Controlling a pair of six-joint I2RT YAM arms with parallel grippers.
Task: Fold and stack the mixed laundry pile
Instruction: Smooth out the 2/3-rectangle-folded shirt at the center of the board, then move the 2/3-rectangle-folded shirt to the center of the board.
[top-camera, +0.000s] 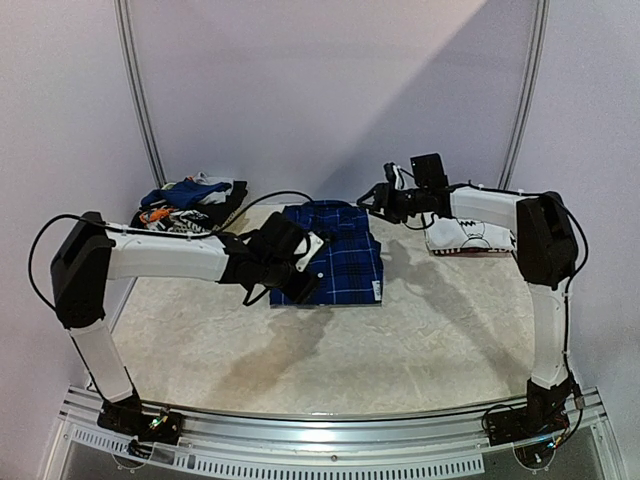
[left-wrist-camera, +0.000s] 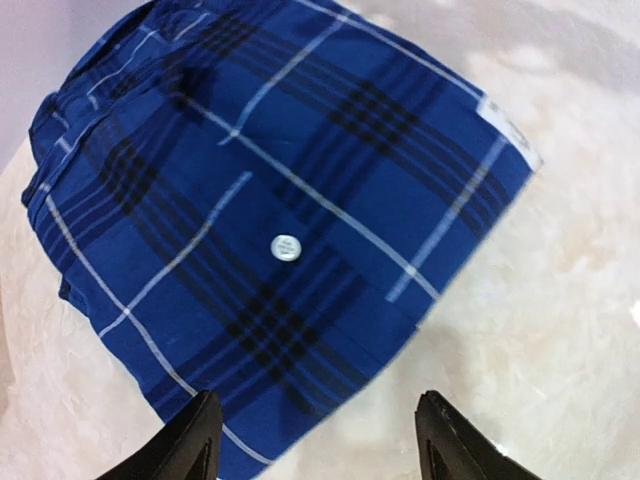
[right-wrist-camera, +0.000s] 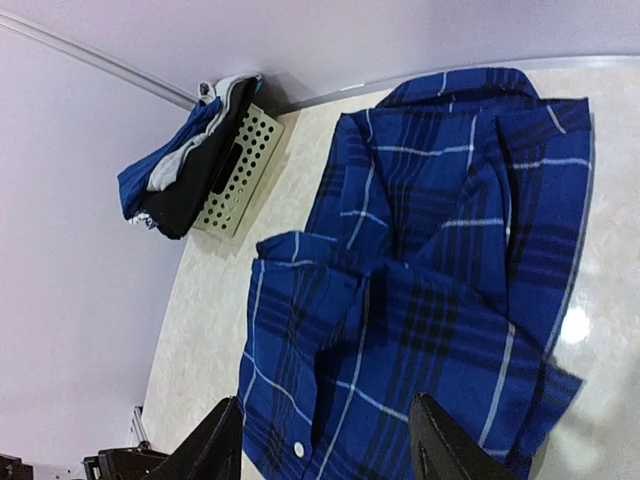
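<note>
The blue-and-black plaid shirt (top-camera: 340, 258) lies folded on the table's middle back; it also shows in the left wrist view (left-wrist-camera: 270, 210) and the right wrist view (right-wrist-camera: 440, 290). My left gripper (top-camera: 312, 252) hovers over the shirt's left edge, open and empty (left-wrist-camera: 318, 445). My right gripper (top-camera: 368, 198) is above the shirt's far right corner, open and empty (right-wrist-camera: 325, 450). The rest of the laundry pile (top-camera: 190, 203), blue, black, grey and orange-white pieces, sits heaped in a basket at the back left (right-wrist-camera: 180, 165).
A pale green perforated basket (right-wrist-camera: 238, 172) holds the pile by the back wall. A white folded piece with dark markings (top-camera: 468, 237) lies at the back right under the right arm. The table (top-camera: 400, 340) has a pale marbled surface.
</note>
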